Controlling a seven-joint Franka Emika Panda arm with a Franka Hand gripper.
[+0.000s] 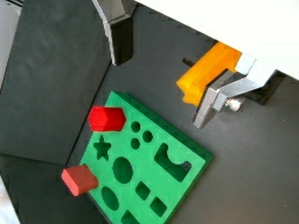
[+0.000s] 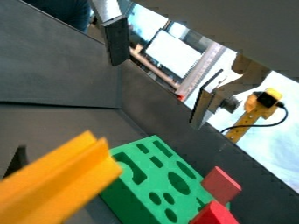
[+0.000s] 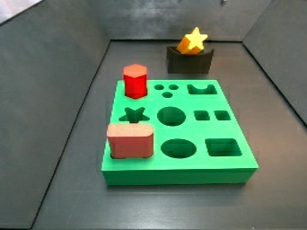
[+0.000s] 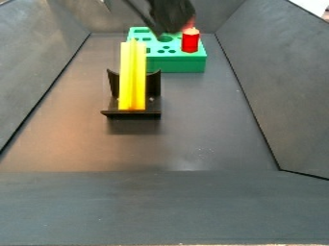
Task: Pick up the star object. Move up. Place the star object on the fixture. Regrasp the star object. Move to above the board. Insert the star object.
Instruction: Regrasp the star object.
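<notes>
One star object (image 3: 193, 39), one fixture (image 3: 189, 60), one board (image 3: 180, 171) and two further pieces are present: a red hexagonal prism (image 3: 135, 81) and a pinkish-red square block (image 3: 129, 142); the star object, a yellow-orange prism with a star-shaped end face, rests on the dark fixture (image 4: 131, 104) and reads as a long bar (image 4: 133, 75) in a side view; the fixture stands on the dark floor just beyond the board's far edge; the board is a flat green plate with ten shaped holes visible, the star-shaped hole (image 3: 135, 114) unoccupied; the hexagonal prism stands upright at one far corner of the board, the square block at a near corner; the gripper (image 1: 163, 74) hangs above the floor beside the board (image 1: 152, 162), apart from the star object (image 1: 208, 70); the fingers (image 1: 121, 39) are flat silver plates spread wide with nothing between them; sloped dark walls enclose the floor, with bare floor around the board.
</notes>
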